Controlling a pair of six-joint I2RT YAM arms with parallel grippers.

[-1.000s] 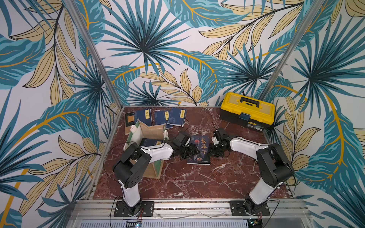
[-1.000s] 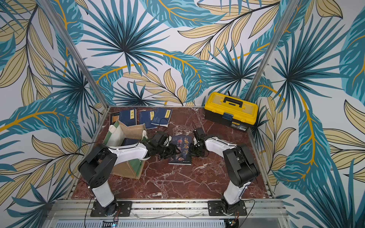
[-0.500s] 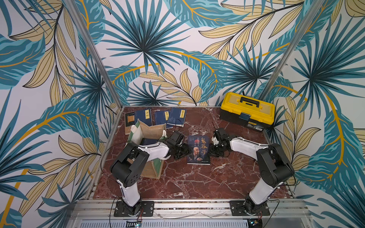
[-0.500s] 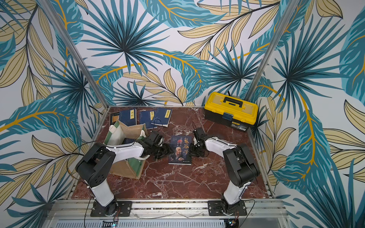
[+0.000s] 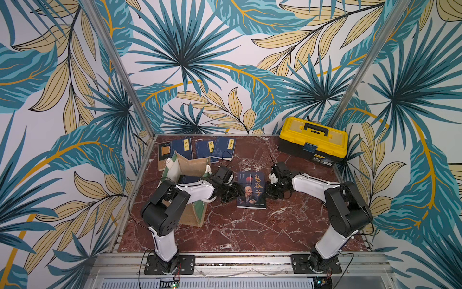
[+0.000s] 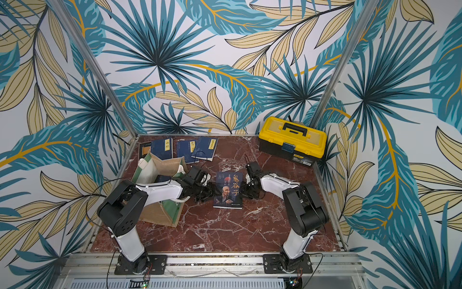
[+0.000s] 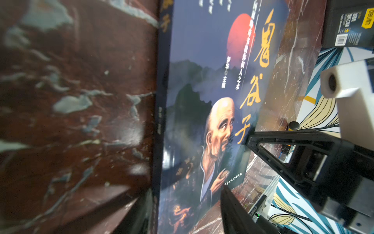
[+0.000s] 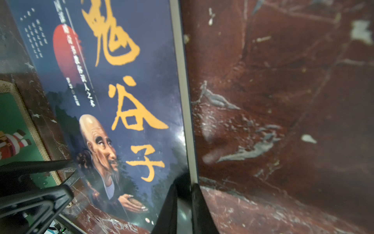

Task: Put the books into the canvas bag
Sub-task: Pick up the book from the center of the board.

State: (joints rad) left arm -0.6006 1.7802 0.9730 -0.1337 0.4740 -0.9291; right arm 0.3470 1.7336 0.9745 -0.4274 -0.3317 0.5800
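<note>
The portrait book (image 5: 252,189) lies on the counter (image 5: 250,230) between the two hands, just right of the bag (image 5: 192,166), whose mouth the left arm partly crosses. Blue books (image 5: 226,147) lie behind the bag. A toolbox (image 5: 312,140) sits well apart at the back. The right hand (image 5: 268,191) pinches the book's page edge. The left hand (image 5: 233,193), half wide, straddles its spine, having come down a little.

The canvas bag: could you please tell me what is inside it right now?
Inside the canvas bag, both top views show a dark navy book lying low down. The left arm crosses over the near part of the opening, so anything beneath it is hidden.
</note>
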